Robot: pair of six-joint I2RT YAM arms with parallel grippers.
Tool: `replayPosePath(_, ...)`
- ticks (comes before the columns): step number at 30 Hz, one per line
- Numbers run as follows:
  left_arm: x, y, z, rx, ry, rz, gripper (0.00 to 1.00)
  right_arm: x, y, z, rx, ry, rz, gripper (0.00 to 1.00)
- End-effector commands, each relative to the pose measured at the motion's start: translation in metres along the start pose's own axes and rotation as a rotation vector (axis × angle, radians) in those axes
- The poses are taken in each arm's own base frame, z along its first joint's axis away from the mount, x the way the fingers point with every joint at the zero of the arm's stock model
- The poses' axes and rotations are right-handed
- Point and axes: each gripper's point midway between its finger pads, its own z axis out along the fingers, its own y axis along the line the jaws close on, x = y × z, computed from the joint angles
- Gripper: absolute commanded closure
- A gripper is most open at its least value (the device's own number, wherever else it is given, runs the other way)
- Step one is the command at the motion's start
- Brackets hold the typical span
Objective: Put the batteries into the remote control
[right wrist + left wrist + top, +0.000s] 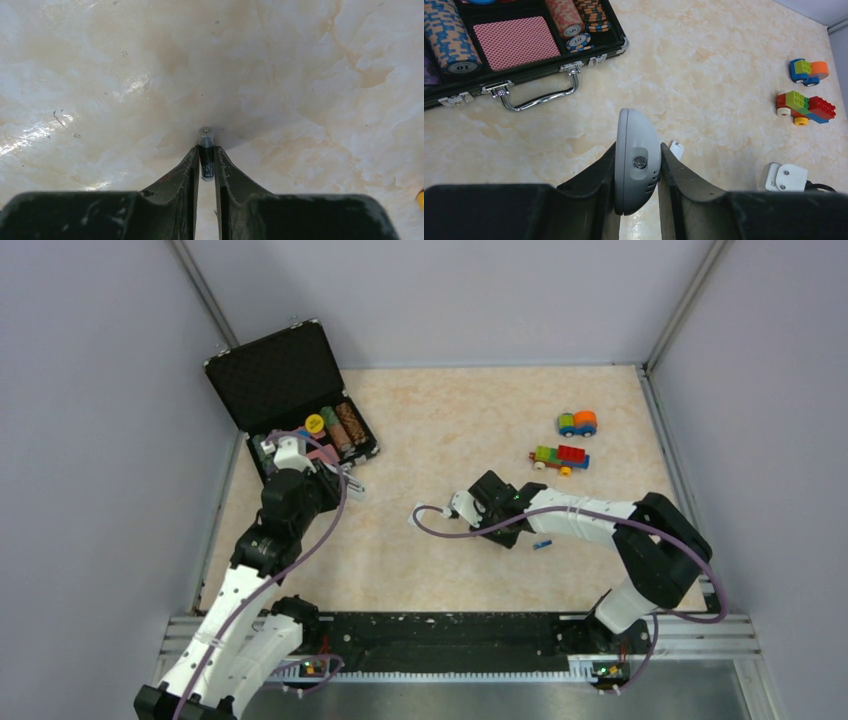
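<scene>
The left gripper [638, 165] clamps the remote control [635, 132] by its sides, I think to steady it for loading, while the right gripper [206, 156] pinches the black battery [206, 136] over the table [310, 75]; the blue battery [542, 544] lies nearby.

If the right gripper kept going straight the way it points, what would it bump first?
Probably the bare table, with the black battery in the right gripper touching first.
</scene>
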Motion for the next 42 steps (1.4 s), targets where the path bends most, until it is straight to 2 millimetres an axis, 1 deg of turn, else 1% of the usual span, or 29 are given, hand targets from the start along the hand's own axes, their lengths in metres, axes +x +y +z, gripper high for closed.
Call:
replayPosePath(1,-0.025,-0.015,-0.002,0.050,-0.072,-0.012,1.00,-0.003,0.004,0.010,-0.011,-0.001,0.004,0.79)
replayPosePath(3,-0.024,-0.016,-0.002,0.055,-0.066,-0.013,1.00,-0.003,0.005,0.011,-0.014,0.000,0.005,0.73)
replayPosePath(7,-0.023,-0.016,-0.002,0.058,-0.064,-0.015,1.00,0.000,0.007,0.014,-0.022,0.007,0.011,0.70)
replayPosePath(9,-0.022,-0.016,-0.002,0.060,-0.063,-0.015,1.00,0.000,0.006,0.015,-0.017,0.010,0.013,0.75)
replayPosePath(13,-0.021,-0.016,-0.002,0.061,-0.059,-0.016,1.00,-0.004,0.000,0.011,0.011,-0.006,0.018,0.95)
replayPosePath(14,-0.019,-0.016,-0.002,0.062,-0.056,-0.018,1.00,-0.007,-0.001,0.009,0.019,-0.016,0.023,0.98)
replayPosePath(15,-0.018,-0.016,-0.002,0.065,-0.051,-0.023,1.00,-0.011,-0.004,0.006,0.033,-0.033,0.030,1.00)
replayPosePath(17,-0.014,-0.020,-0.002,0.091,-0.034,-0.029,1.00,-0.021,-0.010,-0.003,0.062,-0.077,0.054,1.00)
replayPosePath(19,-0.006,-0.026,-0.001,0.128,-0.002,-0.034,1.00,-0.035,-0.015,-0.018,0.085,-0.156,0.081,1.00)
replayPosePath(22,0.008,-0.033,0.002,0.183,0.042,-0.061,1.00,-0.063,-0.021,-0.052,0.113,-0.325,0.127,1.00)
replayPosePath(25,0.018,-0.054,-0.002,0.312,0.086,-0.092,1.00,-0.093,-0.031,-0.095,0.150,-0.507,0.210,1.00)
replayPosePath(27,0.022,-0.068,-0.005,0.392,0.115,-0.106,1.00,-0.114,-0.034,-0.125,0.142,-0.625,0.274,1.00)
replayPosePath(29,0.026,-0.080,-0.008,0.461,0.149,-0.109,1.00,-0.133,-0.040,-0.150,0.136,-0.718,0.366,1.00)
replayPosePath(30,0.027,-0.085,-0.010,0.486,0.170,-0.120,1.00,-0.142,-0.042,-0.164,0.126,-0.757,0.443,1.00)
replayPosePath(31,0.027,-0.089,-0.011,0.502,0.191,-0.134,1.00,-0.153,-0.041,-0.180,0.109,-0.801,0.481,1.00)
replayPosePath(32,0.028,-0.094,-0.013,0.522,0.213,-0.151,1.00,-0.165,-0.035,-0.196,0.069,-0.866,0.474,1.00)
replayPosePath(34,0.029,-0.103,-0.018,0.563,0.259,-0.173,1.00,-0.186,-0.017,-0.219,-0.012,-0.984,0.425,1.00)
replayPosePath(35,0.028,-0.108,-0.022,0.580,0.278,-0.183,1.00,-0.193,-0.011,-0.227,-0.030,-1.023,0.418,1.00)
replayPosePath(38,0.030,-0.113,-0.029,0.585,0.345,-0.209,1.00,-0.209,0.001,-0.243,-0.077,-1.079,0.419,1.00)
replayPosePath(42,0.026,-0.121,-0.036,0.602,0.383,-0.254,1.00,-0.227,0.025,-0.257,-0.183,-1.135,0.365,1.00)
